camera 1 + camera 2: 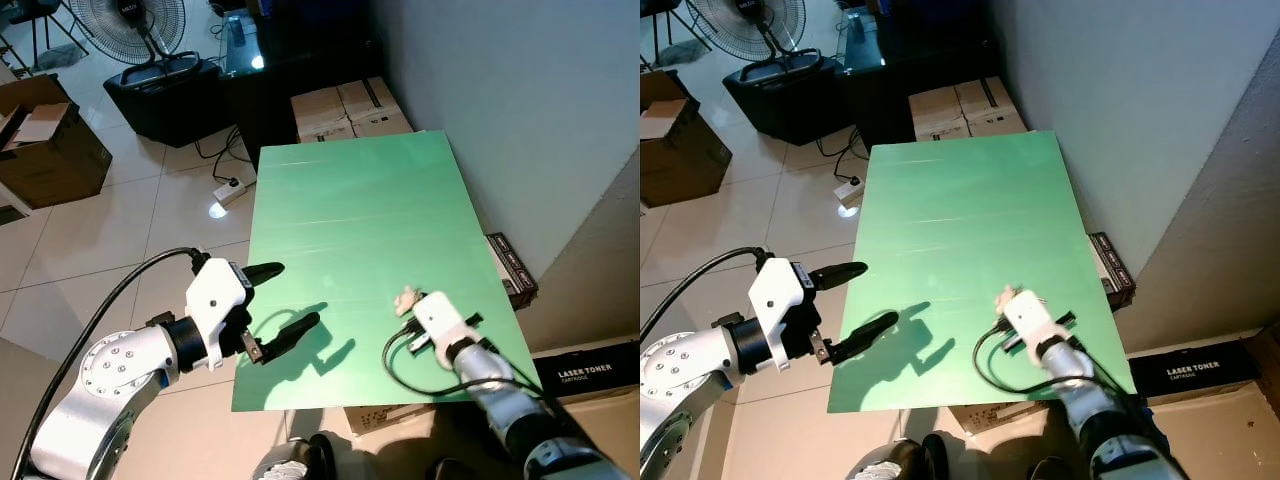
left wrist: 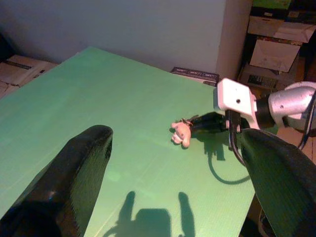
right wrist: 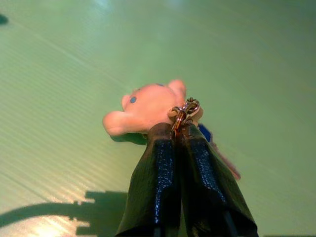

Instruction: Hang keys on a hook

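**Pink keyring pinched on the green board**

Green corrugated plastic sheet (image 1: 350, 220) covers the table through the middle of the head views, running from the lower centre up toward the grey wall (image 1: 520, 90) on the right. Toward the lower right of that sheet lies the set of keys with a pale pink soft toy charm (image 3: 148, 108), and the right gripper (image 3: 180, 126) has its two black fingers pressed together on the small brass ring at the charm's edge. In the left eye view the same charm (image 1: 405, 297) shows just above the white wrist housing, lying on the sheet, with a black cable looping beside it.

At the lower left, the left gripper (image 1: 282, 300) hovers over the sheet's near left edge with its fingers spread wide, holding nothing; its shadow falls on the green surface to the right of it. Its wrist camera looks between those two fingers (image 2: 74, 177) across the board to the charm and the right arm beyond.

Around the table, brown cardboard boxes (image 1: 350, 110) stand at the sheet's far end, a black floor fan (image 1: 140, 25) sits at the upper left, a white power strip (image 1: 230, 190) lies on the pale tiled floor, and a black toner carton (image 1: 590, 370) rests at the lower right.
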You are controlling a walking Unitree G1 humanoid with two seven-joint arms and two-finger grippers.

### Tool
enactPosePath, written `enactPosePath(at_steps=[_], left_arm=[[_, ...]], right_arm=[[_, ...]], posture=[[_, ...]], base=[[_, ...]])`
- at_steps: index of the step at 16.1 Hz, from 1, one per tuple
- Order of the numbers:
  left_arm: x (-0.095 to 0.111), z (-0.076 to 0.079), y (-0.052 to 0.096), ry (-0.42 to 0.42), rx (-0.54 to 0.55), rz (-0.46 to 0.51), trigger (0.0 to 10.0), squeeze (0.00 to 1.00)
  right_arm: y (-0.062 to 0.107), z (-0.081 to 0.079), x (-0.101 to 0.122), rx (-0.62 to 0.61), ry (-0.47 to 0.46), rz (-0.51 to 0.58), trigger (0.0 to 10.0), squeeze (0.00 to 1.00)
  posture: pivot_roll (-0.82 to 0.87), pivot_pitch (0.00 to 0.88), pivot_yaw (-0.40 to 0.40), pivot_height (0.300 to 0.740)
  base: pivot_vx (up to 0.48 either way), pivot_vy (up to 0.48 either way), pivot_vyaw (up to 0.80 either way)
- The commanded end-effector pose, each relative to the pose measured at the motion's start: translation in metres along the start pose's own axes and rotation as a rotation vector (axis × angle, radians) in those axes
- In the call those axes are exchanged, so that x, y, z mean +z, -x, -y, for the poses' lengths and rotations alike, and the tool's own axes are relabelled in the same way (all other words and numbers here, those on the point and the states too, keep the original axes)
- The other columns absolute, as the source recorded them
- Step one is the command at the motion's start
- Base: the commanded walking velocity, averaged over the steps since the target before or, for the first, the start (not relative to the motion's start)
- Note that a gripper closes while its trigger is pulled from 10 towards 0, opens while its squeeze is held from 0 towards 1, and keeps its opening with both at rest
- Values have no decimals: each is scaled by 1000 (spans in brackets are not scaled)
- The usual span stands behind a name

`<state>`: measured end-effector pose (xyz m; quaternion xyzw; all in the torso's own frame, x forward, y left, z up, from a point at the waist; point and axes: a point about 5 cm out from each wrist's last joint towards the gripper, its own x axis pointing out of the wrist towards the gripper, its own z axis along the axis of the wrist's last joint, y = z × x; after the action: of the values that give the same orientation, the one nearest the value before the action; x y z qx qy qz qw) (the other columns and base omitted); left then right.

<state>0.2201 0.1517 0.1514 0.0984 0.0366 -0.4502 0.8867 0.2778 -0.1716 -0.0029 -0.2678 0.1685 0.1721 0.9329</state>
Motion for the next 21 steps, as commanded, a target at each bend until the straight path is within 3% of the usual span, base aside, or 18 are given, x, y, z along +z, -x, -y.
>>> enactPosePath(at_steps=[1,3,4,8,11,16,19,21], left_arm=[[-3,-4,4,-6,20,-26,10000,0],[-4,-5,6,-10,24,-28,10000,0],[-4,-5,6,-11,25,-28,10000,0],[-4,-5,4,-13,26,-24,10000,0],[-4,-5,4,-16,33,-20,10000,0],[-3,-5,3,-17,40,-14,10000,0],[-4,-4,1,-12,38,-7,10000,0],[-4,-4,-1,-9,37,-4,10000,0]], right_arm=[[0,-3,0,-3,14,-4,0,0],[2,8,3,-153,127,7,0,0],[2,10,3,-176,139,7,0,0],[2,-3,2,-134,95,-2,0,0],[2,10,15,-249,177,61,0,0],[6,30,25,-384,214,102,0,0],[11,36,26,-372,324,87,0,0],[9,22,11,-198,371,-53,0,0]], posture=[[158,108,206,740],[163,110,203,740],[163,110,203,740],[158,110,207,740],[158,105,200,740],[158,95,189,740],[145,93,188,740],[144,99,184,740]], base=[[0,0,0],[0,0,0],[0,0,0],[0,0,0],[0,0,0],[0,0,0],[0,0,0],[0,0,0]])
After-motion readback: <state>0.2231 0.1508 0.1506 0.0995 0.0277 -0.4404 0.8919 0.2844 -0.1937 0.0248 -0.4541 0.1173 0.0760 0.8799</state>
